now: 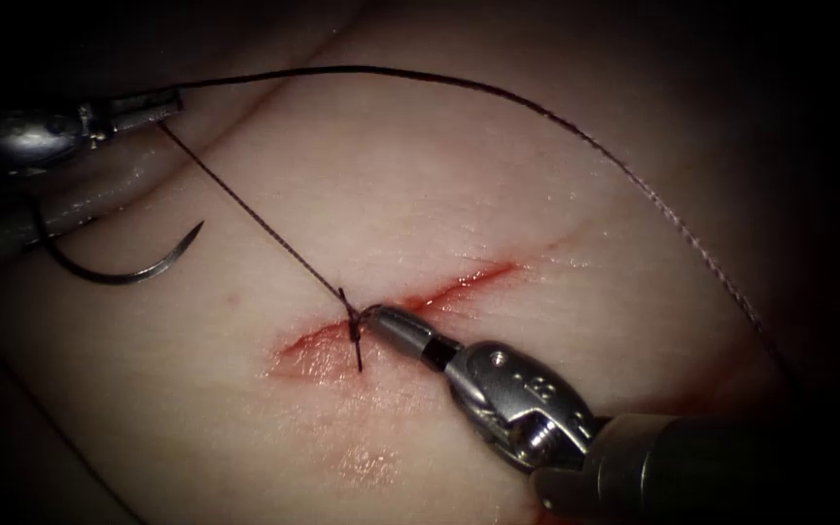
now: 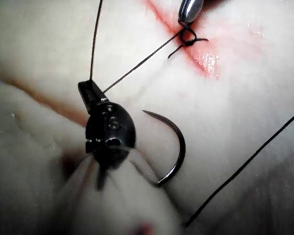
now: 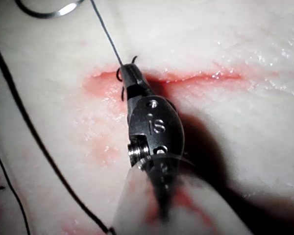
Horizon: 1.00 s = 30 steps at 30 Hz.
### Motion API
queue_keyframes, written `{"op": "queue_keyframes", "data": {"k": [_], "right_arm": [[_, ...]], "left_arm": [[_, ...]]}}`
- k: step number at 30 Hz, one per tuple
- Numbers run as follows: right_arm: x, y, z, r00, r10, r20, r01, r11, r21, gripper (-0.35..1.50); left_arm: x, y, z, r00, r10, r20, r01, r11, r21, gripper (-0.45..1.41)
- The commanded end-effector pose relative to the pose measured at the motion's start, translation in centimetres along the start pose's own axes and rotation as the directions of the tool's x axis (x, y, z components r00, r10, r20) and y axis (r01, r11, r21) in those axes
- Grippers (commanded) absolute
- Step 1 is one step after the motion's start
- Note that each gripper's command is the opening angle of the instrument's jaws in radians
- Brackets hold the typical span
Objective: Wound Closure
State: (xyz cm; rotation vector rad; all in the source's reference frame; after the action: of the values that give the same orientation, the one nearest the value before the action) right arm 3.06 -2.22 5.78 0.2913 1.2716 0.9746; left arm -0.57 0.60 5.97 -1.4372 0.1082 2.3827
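The cut [image 1: 459, 284] runs slantwise across the tissue [image 1: 498, 185], with red fluid along it. A knot [image 1: 352, 319] sits on its left part, with a short tail below it. My right tool [image 1: 377, 317] has its jaws shut on the thread at the knot [image 3: 123, 73]. At the far left my left tool [image 1: 159, 103] is shut on the thread [image 1: 255, 216], which runs taut down to the knot [image 2: 186, 39]. The curved needle [image 1: 119, 270] lies free on the tissue left of the cut, held by neither tool and not in the tissue; its curve is also visible beside the left tool [image 2: 176, 147].
A long strand of thread [image 1: 576, 131] arches from the left tool over the tissue and falls away to the right. The right tool's shaft [image 1: 692, 467] comes in from the lower right.
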Motion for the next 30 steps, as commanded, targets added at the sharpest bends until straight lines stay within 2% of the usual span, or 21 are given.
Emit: {"op": "queue_keyframes", "data": {"k": [1,10,17,24,30], "right_arm": [[-0.11,-0.06,0.05,1.0,-0.001,0.005,0.001,1.0,0.003,-0.35],[-0.3,-0.16,-0.05,0.999,-0.027,0.026,0.026,0.999,0.032,-0.35],[-0.39,-0.25,-0.1,0.999,-0.036,0.029,0.035,0.998,0.043,-0.35],[-0.47,-0.27,-0.12,0.998,-0.046,0.035,0.045,0.998,0.042,-0.35],[-0.65,-0.28,-0.14,0.995,-0.071,0.075,0.068,0.997,0.04,-0.35]], "left_arm": [[-0.03,-0.03,0.06,1.0,-0.003,0.001,0.003,1.0,0.002,-0.45],[-0.15,-0.5,0.18,0.995,0.055,0.084,-0.061,0.995,0.077,-0.45],[-0.26,-0.81,0.16,0.983,0.095,0.157,-0.116,0.985,0.131,-0.45],[-0.43,-1.25,-0.03,0.953,0.156,0.258,-0.216,0.95,0.227,-0.45],[-0.55,-1.41,-0.19,0.95,0.161,0.267,-0.232,0.938,0.256,-0.45]]}}
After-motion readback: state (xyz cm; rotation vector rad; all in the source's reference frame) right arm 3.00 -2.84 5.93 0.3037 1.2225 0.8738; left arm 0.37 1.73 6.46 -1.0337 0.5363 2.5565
